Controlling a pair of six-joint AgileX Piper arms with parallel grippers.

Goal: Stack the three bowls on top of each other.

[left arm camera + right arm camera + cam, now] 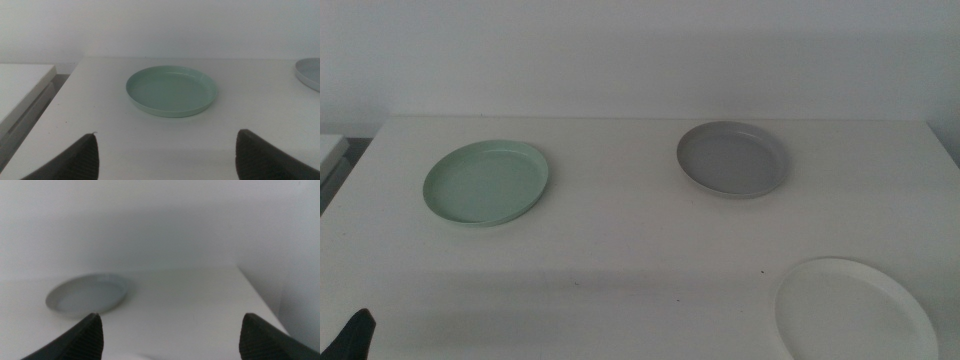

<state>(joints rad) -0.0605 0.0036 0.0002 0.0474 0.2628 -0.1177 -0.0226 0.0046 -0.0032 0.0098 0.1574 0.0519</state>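
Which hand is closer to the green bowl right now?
Left. The left hand waits at the table's near left corner, open, facing the green bowl with bare table between. The right hand, out of the middle view, faces the grey bowl, farther off.

Three bowls well apart, unstacked

A bare test setup, lab-like: a plain white tabletop against a blank white wall, with a second white surface beside it.
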